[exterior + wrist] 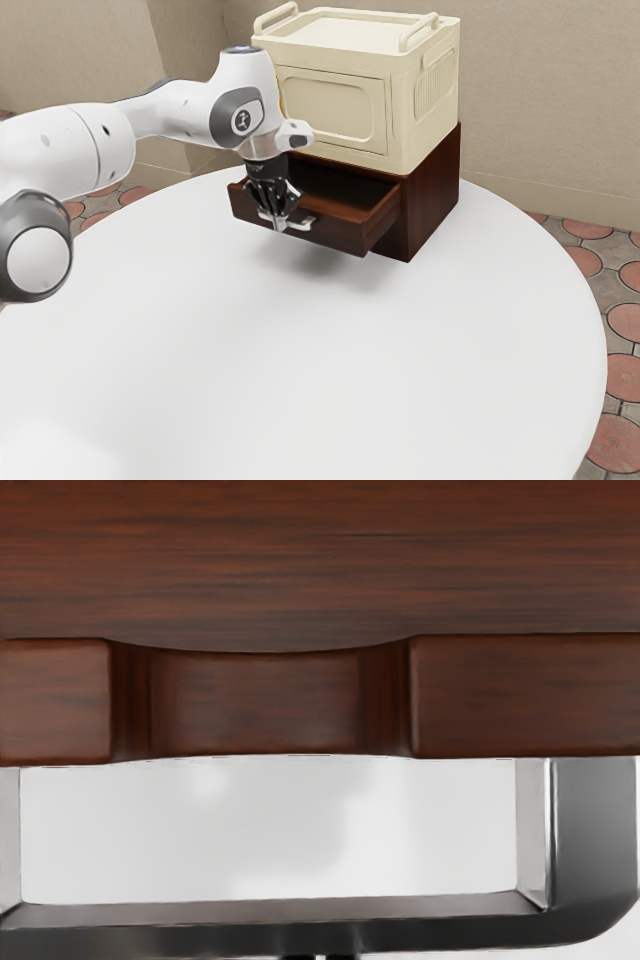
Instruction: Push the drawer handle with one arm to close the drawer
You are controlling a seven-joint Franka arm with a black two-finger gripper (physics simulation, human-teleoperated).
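In the exterior view, my black gripper [278, 222] points down just outside the front of the pulled-out drawer [345, 236], by its silver handle [304, 224]. Its fingertips are close together. The drawer sticks out of the dark wooden cabinet [432, 205], its inside visible from above. In the wrist view, the drawer's wooden front edge [510, 695] crosses above the metal handle [595, 850]. Two small dark tips of my gripper [320, 957] show by the handle's outer bar, a narrow gap between them. Contact with the bar is unclear.
A cream storage box [335, 105] with raised handles stands on top of the cabinet. Both rest at the back of a round white table [330, 370], with walls behind and a patterned floor around.
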